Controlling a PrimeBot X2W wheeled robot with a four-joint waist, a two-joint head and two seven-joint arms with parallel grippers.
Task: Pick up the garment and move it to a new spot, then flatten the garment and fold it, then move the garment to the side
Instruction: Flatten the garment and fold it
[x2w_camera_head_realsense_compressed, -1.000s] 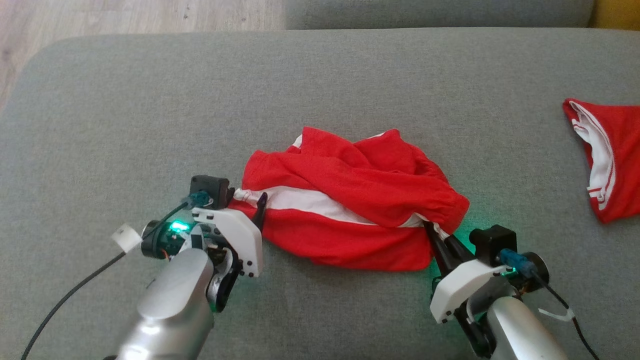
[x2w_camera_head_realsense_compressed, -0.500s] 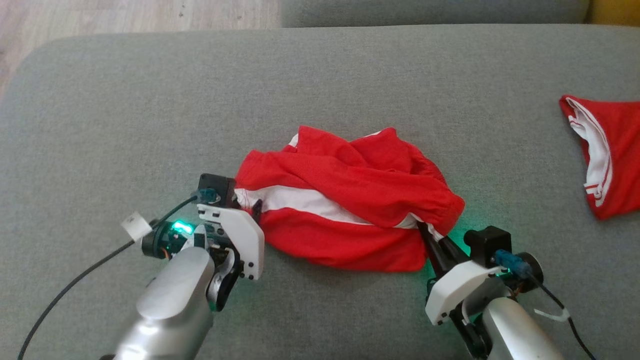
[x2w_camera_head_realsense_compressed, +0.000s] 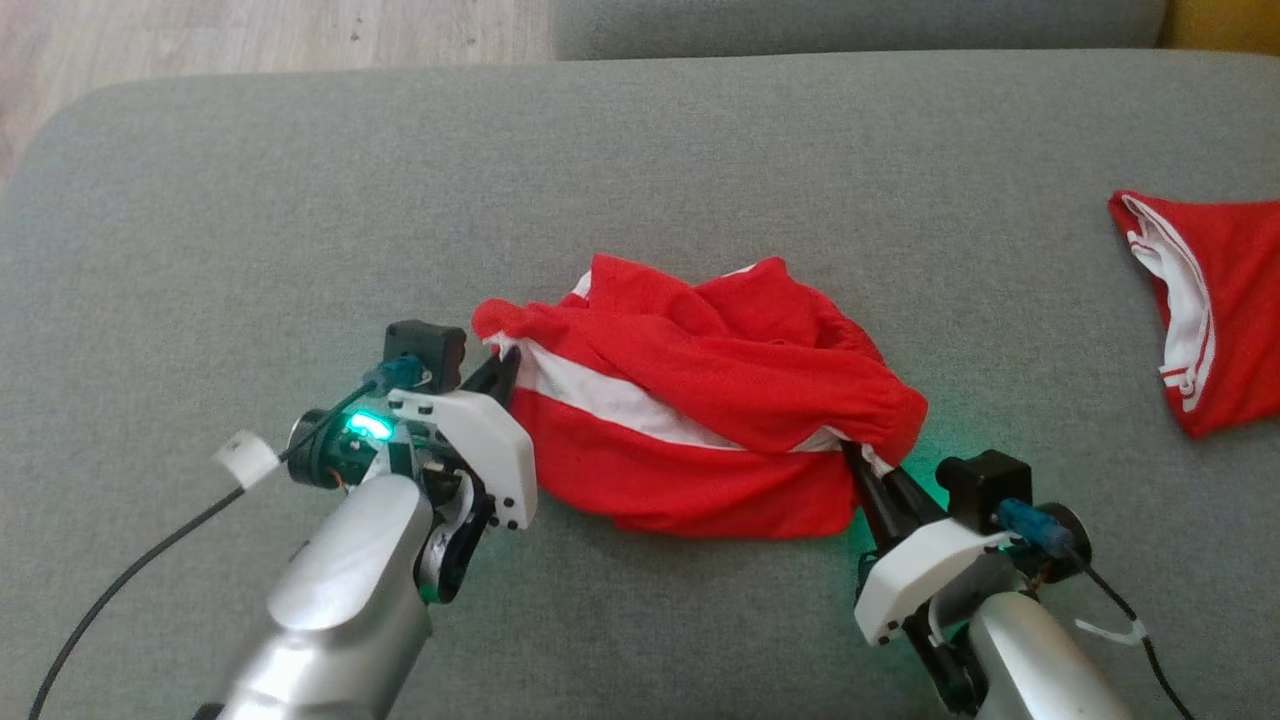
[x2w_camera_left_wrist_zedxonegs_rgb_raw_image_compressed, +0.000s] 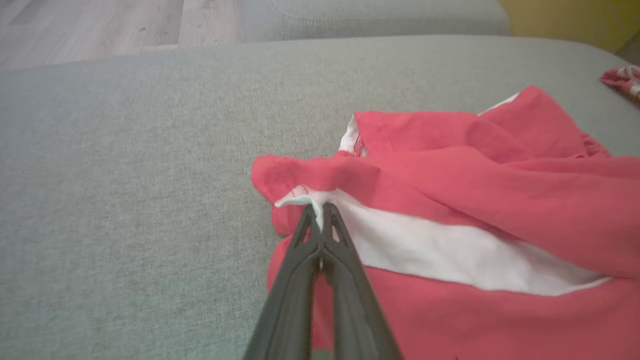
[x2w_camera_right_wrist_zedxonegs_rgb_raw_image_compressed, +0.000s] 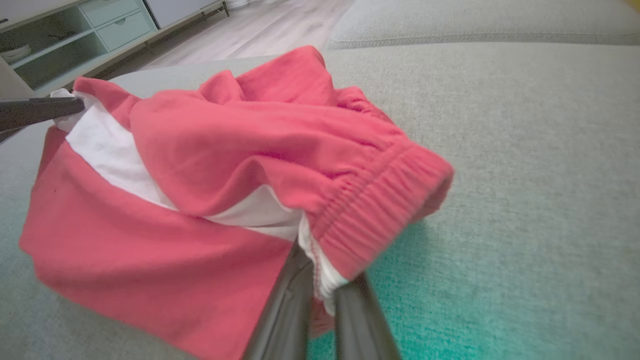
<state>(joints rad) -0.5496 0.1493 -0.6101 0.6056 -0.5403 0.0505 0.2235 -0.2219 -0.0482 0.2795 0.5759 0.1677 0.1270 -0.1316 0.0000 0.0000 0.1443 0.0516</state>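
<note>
On the left end effector (x2w_camera_head_realsense_compressed: 497, 368) I am seeing both dark fingers pressed together, pinching the white-banded corner of the red garment (x2w_camera_head_realsense_compressed: 700, 420). In the left wrist view the fingertips are meeting on the white edge with cloth caught between them, and that corner is sitting a little raised off the grey sofa cushion (x2w_camera_head_realsense_compressed: 300, 200). Ahead and to the left of this end effector, pale wood floor (x2w_camera_head_realsense_compressed: 200, 35) is showing past the cushion's rounded edge.

The garment is lying crumpled between the two end effectors and spreading ahead of both. Red folds are bunching on top, a white band is running from one grip toward the other, and a flatter red panel is lying nearest me.

On the right end effector (x2w_camera_head_realsense_compressed: 855, 455) the fingers are closed, clamping the gathered elastic waistband end where white lining is peeking out. Green light is tinting the cushion just beside it.

Well off to the right of the right end effector, a second red-and-white piece (x2w_camera_head_realsense_compressed: 1215, 310) is lying apart on the same cushion.
</note>
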